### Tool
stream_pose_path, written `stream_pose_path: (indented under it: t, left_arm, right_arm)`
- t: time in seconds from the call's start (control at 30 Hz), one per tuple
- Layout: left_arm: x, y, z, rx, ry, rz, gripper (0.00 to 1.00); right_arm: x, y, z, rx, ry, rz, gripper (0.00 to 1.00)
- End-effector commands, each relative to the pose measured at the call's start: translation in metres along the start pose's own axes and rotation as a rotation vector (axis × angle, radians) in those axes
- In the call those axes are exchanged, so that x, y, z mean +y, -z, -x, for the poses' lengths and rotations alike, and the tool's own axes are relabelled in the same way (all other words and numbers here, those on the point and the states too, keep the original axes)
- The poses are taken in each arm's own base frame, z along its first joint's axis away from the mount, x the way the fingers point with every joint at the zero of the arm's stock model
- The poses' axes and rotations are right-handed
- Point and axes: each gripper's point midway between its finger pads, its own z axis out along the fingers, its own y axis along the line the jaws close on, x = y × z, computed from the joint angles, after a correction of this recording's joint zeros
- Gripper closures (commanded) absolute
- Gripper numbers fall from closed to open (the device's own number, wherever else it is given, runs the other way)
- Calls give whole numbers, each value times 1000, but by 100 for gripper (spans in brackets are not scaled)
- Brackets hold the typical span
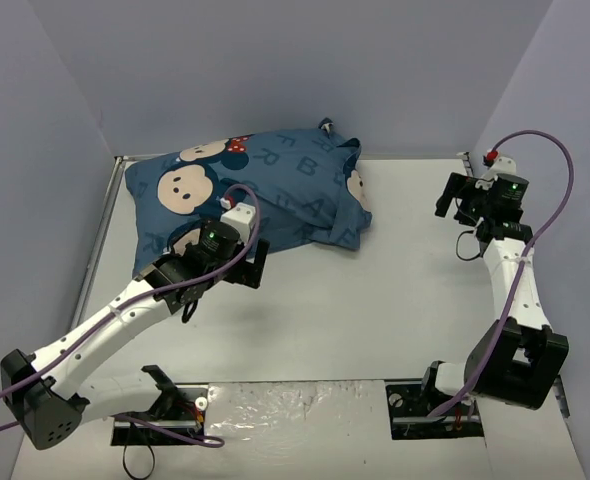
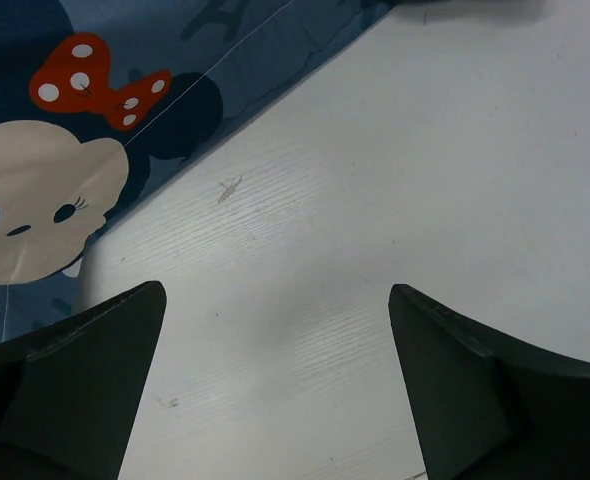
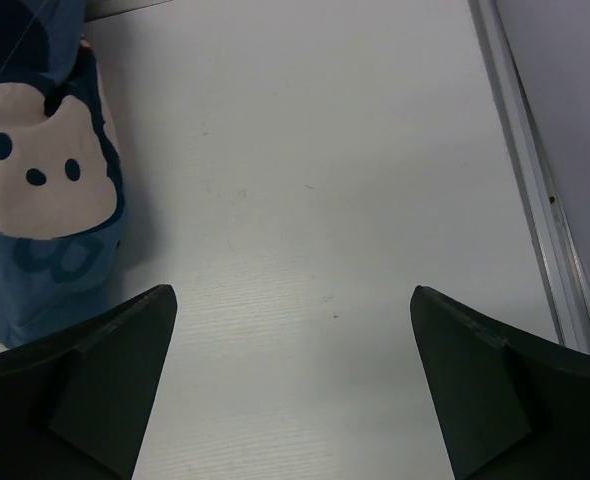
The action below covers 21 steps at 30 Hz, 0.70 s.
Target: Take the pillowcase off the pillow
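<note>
– White table (image 1: pixel 395 300) from overhead: where is the pillowcase (image 1: pixel 265 190)?
– Eleven o'clock, plump. The left gripper (image 1: pixel 250 262) is at its near edge and the right gripper (image 1: pixel 457 205) is at two o'clock. Both are spread wide, holding nothing.
– Left wrist view?
– Fingers (image 2: pixel 75 380) wide apart over bare table, pillowcase at ten o'clock.
– Right wrist?
– Wide and empty too, pillowcase at nine o'clock.

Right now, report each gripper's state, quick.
Left gripper: open, holding nothing.
Right gripper: open, holding nothing.
</note>
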Motion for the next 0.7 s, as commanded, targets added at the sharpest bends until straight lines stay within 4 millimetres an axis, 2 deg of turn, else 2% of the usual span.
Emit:
stream_pose_path:
  t: [0.0, 0.07, 0.1, 0.2, 0.23, 0.3, 0.33, 0.37, 0.4, 0.43, 0.47, 0.5, 0.57, 0.67]
  left_arm:
    - [0, 5, 11, -21, -55, 13, 6]
    - [-4, 4, 8, -15, -91, -2, 6]
    - [-6, 4, 7, -12, -101, -7, 6]
    - [-5, 5, 3, -7, -118, -7, 5]
    - [-4, 7, 2, -10, -117, -1, 5]
    - [-4, 10, 1, -15, -106, -3, 6]
    - [-4, 10, -2, -15, -101, -4, 6]
    - [-5, 14, -2, -23, -93, -16, 5]
    - [-7, 15, -3, -21, -95, -27, 6]
    - [-7, 18, -5, -22, -94, -34, 5]
    - [-7, 19, -8, -14, -98, -38, 5]
    - [-6, 20, -12, -6, -102, -36, 5]
    - [0, 22, -19, 5, -102, -10, 5]
    - [5, 20, -28, 5, -142, 43, 5]
  right_arm:
    - [30, 6, 22, -42, 109, 125, 0]
    - [51, 7, 15, -15, 231, 235, 0]
    - [81, 10, -7, 37, 460, 375, 0]
    - [125, 20, -36, 94, 815, 495, 0]
    - [148, 26, -52, 112, 957, 531, 0]
    - [162, 33, -73, 148, 1055, 600, 0]
    - [173, 37, -82, 144, 1159, 650, 0]
    - [179, 39, -83, 135, 1210, 677, 0]
    - [179, 47, -96, 175, 1277, 758, 0]
    - [185, 50, -94, 137, 1356, 826, 0]
    - [193, 48, -83, 90, 1366, 833, 0]
    - [197, 41, -83, 103, 1346, 842, 0]
    - [214, 44, -72, 48, 1342, 937, 2]
    - [238, 40, -79, -37, 1431, 1061, 4]
